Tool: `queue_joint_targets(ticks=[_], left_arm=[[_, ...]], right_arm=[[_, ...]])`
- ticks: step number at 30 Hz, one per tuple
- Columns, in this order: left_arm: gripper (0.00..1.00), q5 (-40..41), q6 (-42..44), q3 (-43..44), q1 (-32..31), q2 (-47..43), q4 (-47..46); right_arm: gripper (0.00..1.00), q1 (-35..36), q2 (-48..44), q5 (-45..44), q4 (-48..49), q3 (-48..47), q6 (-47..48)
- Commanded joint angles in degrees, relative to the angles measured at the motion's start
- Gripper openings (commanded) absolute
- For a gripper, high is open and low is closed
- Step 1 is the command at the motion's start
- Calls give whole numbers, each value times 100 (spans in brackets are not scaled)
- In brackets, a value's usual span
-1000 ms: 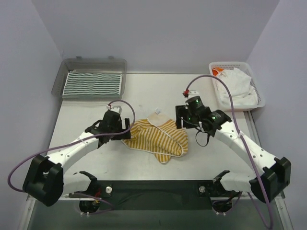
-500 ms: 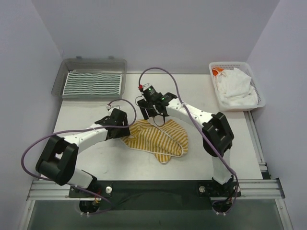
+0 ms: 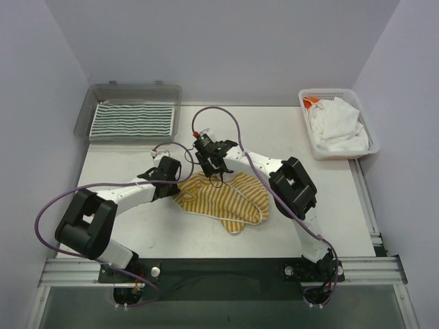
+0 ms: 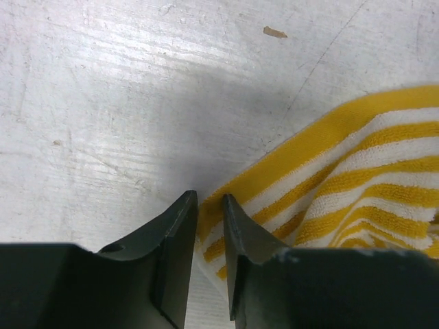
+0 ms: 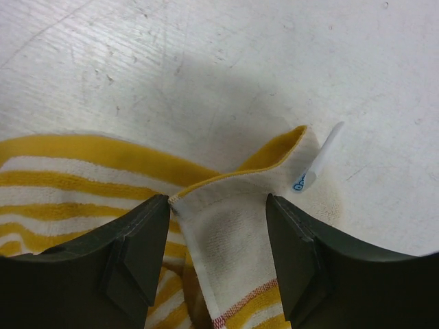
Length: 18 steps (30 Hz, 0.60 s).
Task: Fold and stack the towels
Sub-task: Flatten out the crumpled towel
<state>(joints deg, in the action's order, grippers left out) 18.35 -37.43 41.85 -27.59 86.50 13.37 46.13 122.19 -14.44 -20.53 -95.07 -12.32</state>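
Observation:
A crumpled yellow-and-white striped towel (image 3: 230,200) lies mid-table. My left gripper (image 3: 180,185) is at its left edge. In the left wrist view the left gripper (image 4: 209,205) has its jaws pinched narrowly on the striped hem (image 4: 329,171). My right gripper (image 3: 218,167) is over the towel's far corner. In the right wrist view the right gripper (image 5: 218,209) stands open, straddling the white folded-back corner flap (image 5: 230,233) with its label tag (image 5: 321,156). A folded dark-green-and-white striped towel (image 3: 134,118) lies in the tray. White towels (image 3: 336,125) sit in the basket.
A clear grey plastic tray (image 3: 130,88) stands at the back left. A white mesh basket (image 3: 371,140) stands at the back right with something orange (image 3: 312,101) inside. The right arm (image 3: 291,181) reaches across the table's middle. A purple cable (image 3: 219,113) arcs above the towel.
The right arm swung left from beside the towel to its far corner. The left gripper closed from wide open onto the towel's left edge.

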Motion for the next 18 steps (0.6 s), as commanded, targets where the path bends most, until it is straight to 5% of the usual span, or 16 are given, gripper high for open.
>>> queue_joint_targets(ticks=[1, 7, 13, 18], left_arm=[[32, -226, -115, -220, 17, 148, 8], [0, -235, -72, -256, 26, 8, -9], [0, -244, -63, -247, 79, -212, 113], [0, -227, -54, -291, 237, -694, 351]], right_arm=[[58, 10, 112, -578, -117, -170, -131], [38, 1, 156, -745, -109, -258, -148], [3, -121, -195, -1026, -109, -39, -210], [0, -473, -792, -921, -100, 356, -543]])
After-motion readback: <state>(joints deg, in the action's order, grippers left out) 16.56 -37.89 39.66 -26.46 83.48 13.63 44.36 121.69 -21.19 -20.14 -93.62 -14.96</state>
